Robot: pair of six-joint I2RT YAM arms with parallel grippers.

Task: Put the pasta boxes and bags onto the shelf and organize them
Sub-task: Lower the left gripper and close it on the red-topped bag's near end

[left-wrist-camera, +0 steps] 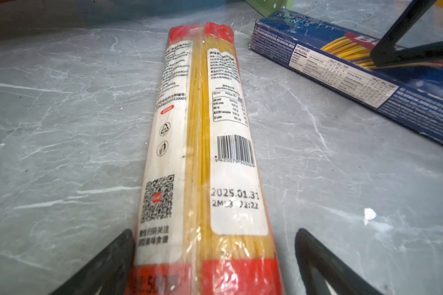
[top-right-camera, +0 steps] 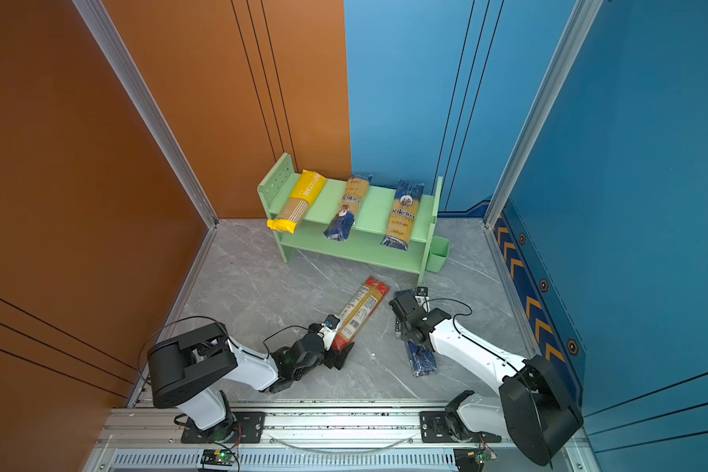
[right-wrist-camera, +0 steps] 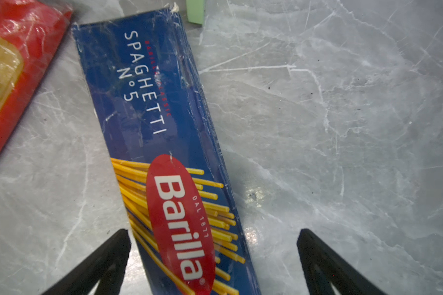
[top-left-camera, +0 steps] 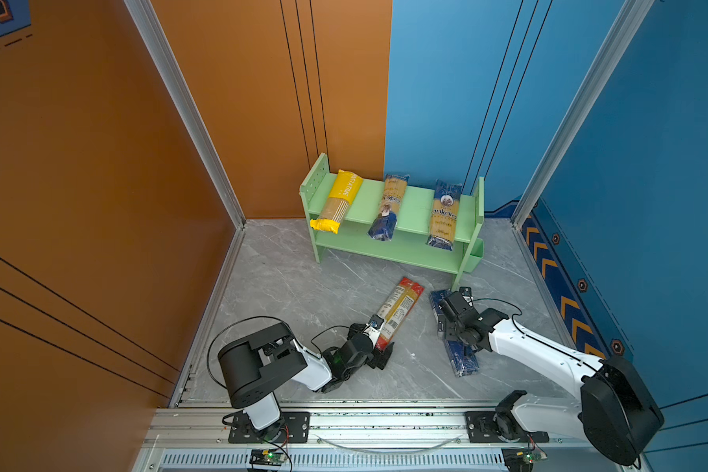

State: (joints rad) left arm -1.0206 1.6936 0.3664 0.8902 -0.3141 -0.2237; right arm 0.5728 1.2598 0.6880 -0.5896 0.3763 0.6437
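The light green shelf [top-left-camera: 413, 206] stands at the back. Across its top tier lie a yellow pack [top-left-camera: 340, 200] and two blue-and-yellow "ankara" packs [top-left-camera: 389, 206] [top-left-camera: 445, 214]. A red-ended clear pack [top-left-camera: 401, 306] [left-wrist-camera: 202, 127] lies on the floor. My left gripper [top-left-camera: 379, 341] [left-wrist-camera: 215, 237] is open astride its near end, one finger close beside it, the other apart. To the right lies the dark blue Barilla box [top-left-camera: 460, 359] [right-wrist-camera: 164, 127]. My right gripper [top-left-camera: 446, 314] [right-wrist-camera: 214, 234] hangs open over it, the box between the fingers and untouched.
A small green bin [top-left-camera: 475, 255] hangs on the shelf's right side. The shelf's lower tier [top-left-camera: 385, 249] holds nothing. Orange and blue walls close in the grey marble floor [top-left-camera: 303, 294]. A metal rail [top-left-camera: 385, 421] with both arm bases runs along the front.
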